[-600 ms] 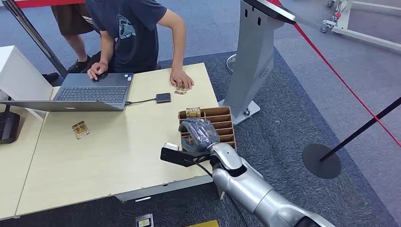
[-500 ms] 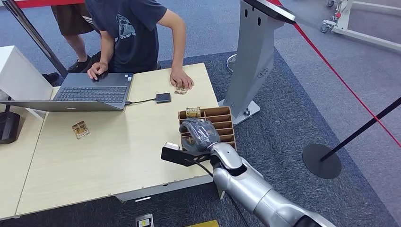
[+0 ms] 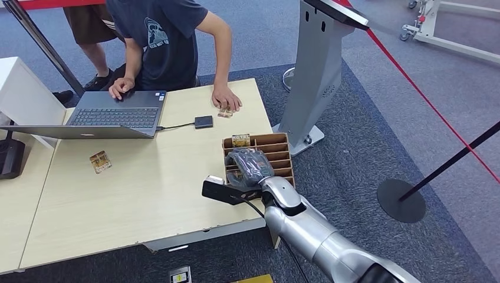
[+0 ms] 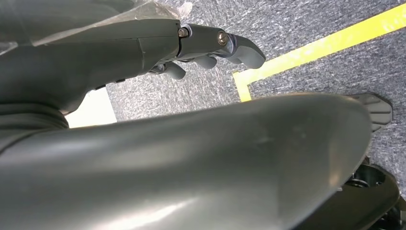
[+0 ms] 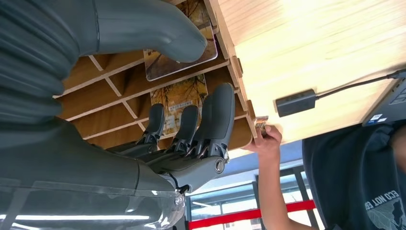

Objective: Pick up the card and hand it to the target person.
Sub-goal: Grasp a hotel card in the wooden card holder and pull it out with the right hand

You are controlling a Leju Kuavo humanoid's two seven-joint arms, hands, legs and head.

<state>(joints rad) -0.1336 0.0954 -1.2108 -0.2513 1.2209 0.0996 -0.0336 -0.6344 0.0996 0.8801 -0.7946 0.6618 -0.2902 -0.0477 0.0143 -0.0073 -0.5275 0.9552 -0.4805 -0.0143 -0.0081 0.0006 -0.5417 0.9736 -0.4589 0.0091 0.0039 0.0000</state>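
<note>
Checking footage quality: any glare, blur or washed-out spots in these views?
Head view: sharp, evenly lit. Right wrist view: table washed out by glare, right hand sharp. Left wrist view: a close dark body part is blurred, left hand and carpet clear.

This looks like a demo or test area in an office-like hall; grey-blue carpet (image 3: 365, 118) with yellow floor tape (image 4: 311, 48) covers the floor; red barrier ropes (image 3: 424, 97) on black stands fence it; a grey kiosk pillar (image 3: 315, 65) stands by a light wooden table (image 3: 135, 188) carrying an open laptop (image 3: 115, 113), where a person (image 3: 156, 41) leans.
</note>
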